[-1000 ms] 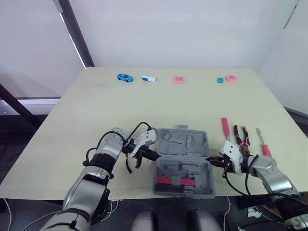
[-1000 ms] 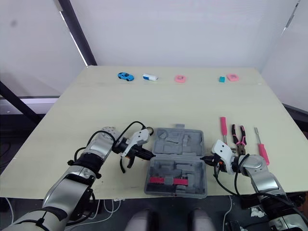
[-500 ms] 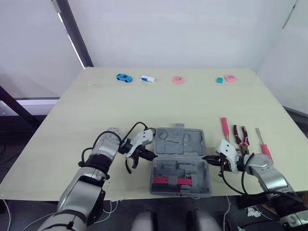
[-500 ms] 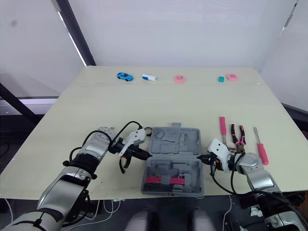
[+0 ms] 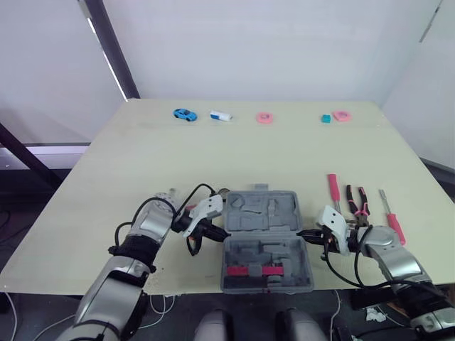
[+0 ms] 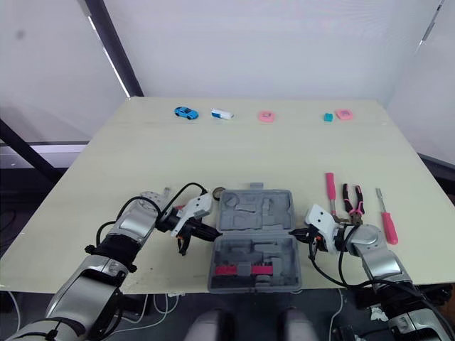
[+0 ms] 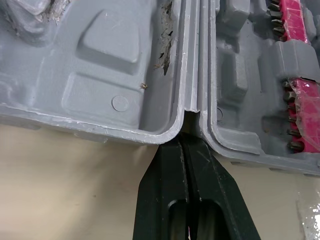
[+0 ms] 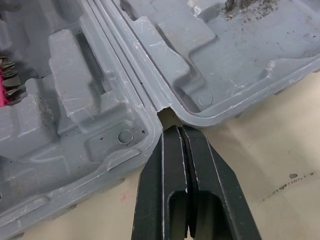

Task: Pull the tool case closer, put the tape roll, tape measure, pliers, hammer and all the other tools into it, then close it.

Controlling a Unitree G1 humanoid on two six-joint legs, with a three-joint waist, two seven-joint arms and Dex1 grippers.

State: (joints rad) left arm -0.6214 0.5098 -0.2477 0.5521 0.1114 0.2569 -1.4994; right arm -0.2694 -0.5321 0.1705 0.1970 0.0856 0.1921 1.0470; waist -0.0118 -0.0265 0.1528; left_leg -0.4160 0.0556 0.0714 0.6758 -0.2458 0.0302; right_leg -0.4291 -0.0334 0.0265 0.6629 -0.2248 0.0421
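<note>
Tool case (image 5: 264, 238) of grey plastic, one, lying open and flat close to the front edge of the pale desk (image 5: 213, 156), lid half farther off, tray half nearer. Two pink bit strips (image 5: 238, 270) side by side in the near half. Two hands, one at each end of the hinge line. Left hand (image 7: 189, 142) closed, both black fingers pressed together with nothing between them, tips right at the notch where the two halves meet on the case's left side. Right hand (image 8: 181, 131) closed the same way on nothing, tips at the matching notch on the right side. Three tools flat on the desk to the right of the case, all outside it and apart from it: one red-handled hammer (image 5: 332, 190) nearest the case, one pair of pliers (image 5: 357, 199) with pink-and-black grips just beside that, one pink-handled screwdriver (image 5: 390, 217) farthest right. One small dark round thing (image 6: 217, 192) just beside the lid's far left corner, too small to tell what. Five small things in a row along the far edge, well apart from the case: one blue toy car (image 5: 184, 114), one white block (image 5: 220, 115) with a blue end, one left pink ring (image 5: 264, 118), one teal cube (image 5: 325, 118), one right pink ring (image 5: 342, 115) just beside the cube.
</note>
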